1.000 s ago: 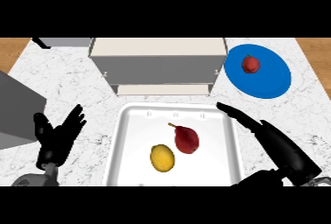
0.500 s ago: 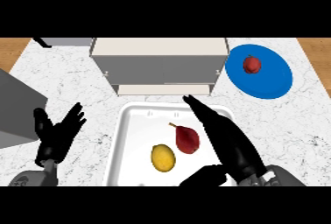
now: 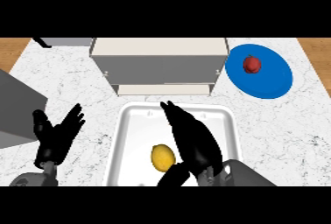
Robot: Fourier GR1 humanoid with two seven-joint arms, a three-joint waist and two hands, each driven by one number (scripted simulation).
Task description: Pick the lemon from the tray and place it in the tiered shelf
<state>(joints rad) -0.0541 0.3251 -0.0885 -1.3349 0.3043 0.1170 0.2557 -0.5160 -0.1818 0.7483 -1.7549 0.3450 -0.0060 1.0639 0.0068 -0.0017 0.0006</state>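
Two black hands show in our head view: our right hand (image 3: pixel 192 139) lies stretched over the white tray (image 3: pixel 226 114), its fingers straight and holding nothing, just to the right of the yellow lemon (image 3: pixel 162 157), which lies in the tray's lower half close beside the thumb. Our left hand (image 3: pixel 57 136) rests open with fingers up on the marble counter (image 3: pixel 271 127), left of the tray and apart from it. Beyond the tray stands the pale tiered shelf (image 3: pixel 160 59), and to its right a blue plate (image 3: pixel 266 81) carries a small red fruit (image 3: pixel 251 64).
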